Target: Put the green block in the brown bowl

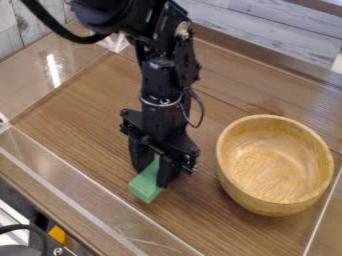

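The green block (147,186) is a bright green bar standing tilted on end at the near middle of the wooden table. My gripper (159,175) comes straight down on it, black fingers shut on the block's upper half, which they hide. The block's lower end sits at or just above the tabletop; I cannot tell which. To the right, about a hand's width from the gripper, stands the brown bowl (222,160), round, light wood with a thick rim, with nothing in it.
The black arm (158,60) rises from the gripper toward the upper left. A clear plastic border (54,170) runs along the table's near-left edge. A pale wall (267,30) lies behind the table.
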You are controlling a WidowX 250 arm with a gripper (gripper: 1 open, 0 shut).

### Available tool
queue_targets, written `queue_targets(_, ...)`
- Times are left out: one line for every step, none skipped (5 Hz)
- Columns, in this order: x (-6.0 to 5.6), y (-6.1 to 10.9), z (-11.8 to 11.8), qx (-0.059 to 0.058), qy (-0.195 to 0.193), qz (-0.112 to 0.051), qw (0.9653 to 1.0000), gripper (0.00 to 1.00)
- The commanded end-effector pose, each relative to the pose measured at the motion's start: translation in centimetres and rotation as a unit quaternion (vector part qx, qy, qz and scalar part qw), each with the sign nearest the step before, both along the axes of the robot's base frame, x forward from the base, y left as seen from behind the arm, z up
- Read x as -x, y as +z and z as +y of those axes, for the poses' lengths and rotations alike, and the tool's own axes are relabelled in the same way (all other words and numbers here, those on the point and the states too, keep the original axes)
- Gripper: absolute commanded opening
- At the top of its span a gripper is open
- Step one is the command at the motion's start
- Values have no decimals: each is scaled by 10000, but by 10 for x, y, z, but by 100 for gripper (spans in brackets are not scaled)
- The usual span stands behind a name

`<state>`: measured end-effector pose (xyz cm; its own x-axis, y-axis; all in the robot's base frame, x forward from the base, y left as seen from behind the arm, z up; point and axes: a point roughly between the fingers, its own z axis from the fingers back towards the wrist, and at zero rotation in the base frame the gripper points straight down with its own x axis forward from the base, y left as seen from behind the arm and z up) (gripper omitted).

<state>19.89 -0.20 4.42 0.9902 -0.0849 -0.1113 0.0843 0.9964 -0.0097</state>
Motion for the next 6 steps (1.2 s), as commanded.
queue_targets(-11, 15, 2, 13, 53, -304, 9995, 0)
queue_targets(-12, 18, 3, 16, 60, -298, 9995, 0)
queue_targets(-12, 22, 3, 18, 62, -295, 9995, 0)
queue_targets(-14, 27, 4, 16, 66, -312, 9995, 0)
queue_targets(-16, 36, 4, 1, 52, -396, 9992, 0)
queue_targets(-19, 44, 6, -61, 38, -511, 9987, 0)
